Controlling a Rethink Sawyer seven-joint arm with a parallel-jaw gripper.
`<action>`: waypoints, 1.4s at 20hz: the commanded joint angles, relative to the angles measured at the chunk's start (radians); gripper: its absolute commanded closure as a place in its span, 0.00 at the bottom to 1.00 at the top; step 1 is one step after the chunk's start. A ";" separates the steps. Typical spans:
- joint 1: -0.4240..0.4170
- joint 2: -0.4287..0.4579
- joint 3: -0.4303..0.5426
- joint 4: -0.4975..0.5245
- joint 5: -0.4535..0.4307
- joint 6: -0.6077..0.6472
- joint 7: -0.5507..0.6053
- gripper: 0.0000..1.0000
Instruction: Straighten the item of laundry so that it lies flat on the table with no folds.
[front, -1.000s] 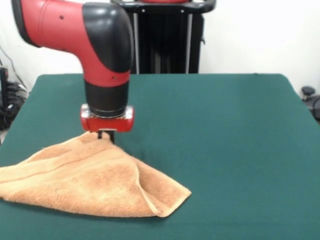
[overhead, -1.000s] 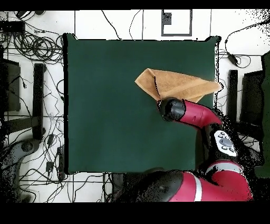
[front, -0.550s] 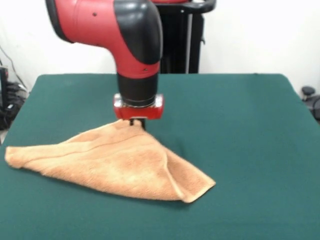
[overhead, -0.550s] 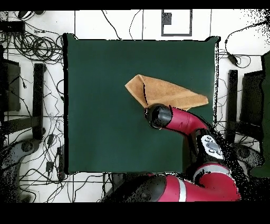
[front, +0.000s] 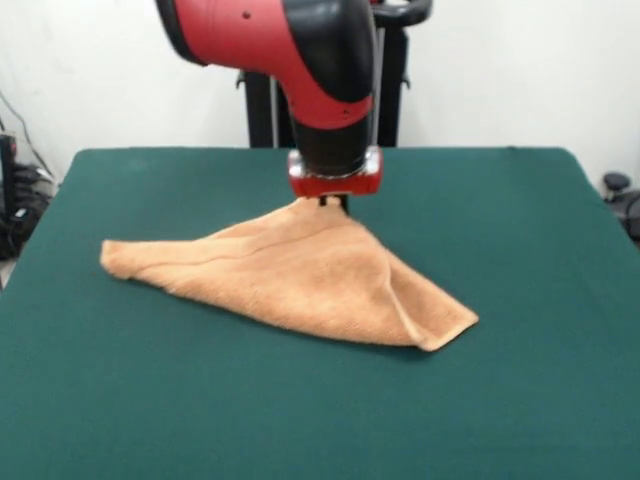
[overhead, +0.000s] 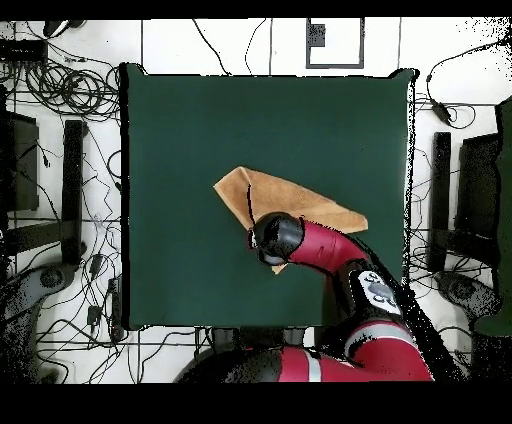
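Over the middle of the table (front: 560, 250) you have the arm (front: 300, 50) bent at its wrist, with the last link pointing straight down and the red wrist ring sitting just above the cloth. Below that ring the gripper (front: 333, 203) shows only as short dark tips, pinched closed on the far edge of the towel (front: 300, 275) and holding that edge up as a small peak. From the peak you can see the towel slope down in a tent shape to the green surface on both sides: one long tail reaches out to the picture's left in the front view, and a shorter, folded corner lies to the right and nearer the camera. A crease runs down toward that folded corner, so the cloth is not flat. From overhead, your arm comes up from the bottom right and its black wrist covers part of the towel (overhead: 300, 205), which lies a little right of the table's (overhead: 180, 130) centre. You have one arm, one gripper, one towel and one table
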 joint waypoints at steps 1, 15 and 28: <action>0.068 -0.026 0.051 0.166 0.090 0.182 0.270 1.00; 0.052 -0.007 0.060 0.188 0.086 0.047 0.208 0.00; 0.047 -0.032 -0.006 0.060 0.049 0.184 0.176 0.00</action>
